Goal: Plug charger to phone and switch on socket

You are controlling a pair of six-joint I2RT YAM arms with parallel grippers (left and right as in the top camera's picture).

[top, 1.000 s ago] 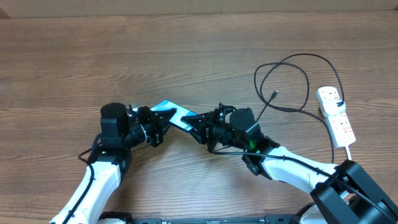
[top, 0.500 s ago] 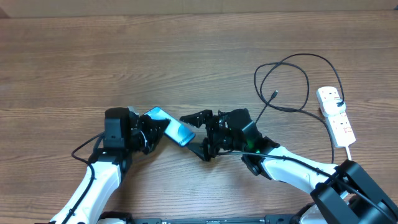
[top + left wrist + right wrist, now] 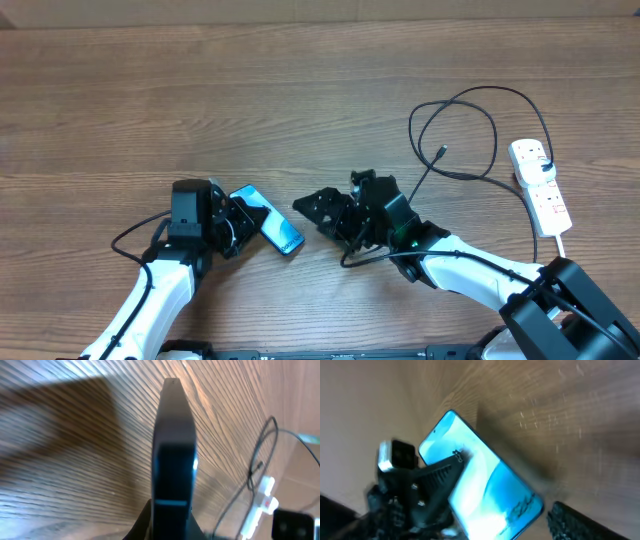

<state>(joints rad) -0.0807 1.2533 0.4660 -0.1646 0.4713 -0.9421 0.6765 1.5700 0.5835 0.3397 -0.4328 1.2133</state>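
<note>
Low in the overhead view, the left gripper [image 3: 240,226] is pinching the phone [image 3: 273,229] tight by its upper-left end. The phone's long side is running from upper left to lower right, and its blue screen is facing up and glowing. Its free end is pointing below the right gripper [image 3: 318,213], which is sitting just to the right with its fingers spread wide, holding nothing and not touching the phone. In the left wrist view the phone [image 3: 173,450] is showing only its thin dark edge, so the screen is hiding there. Whether the phone is touching the table [image 3: 300,80] is hard to tell. Farther up on the right, the charger [image 3: 442,152] is lying in loose loops, its small end resting on the wood. At the right edge the socket [image 3: 540,190] is lying lengthwise; the charger's plug there is too small to make out.
</note>
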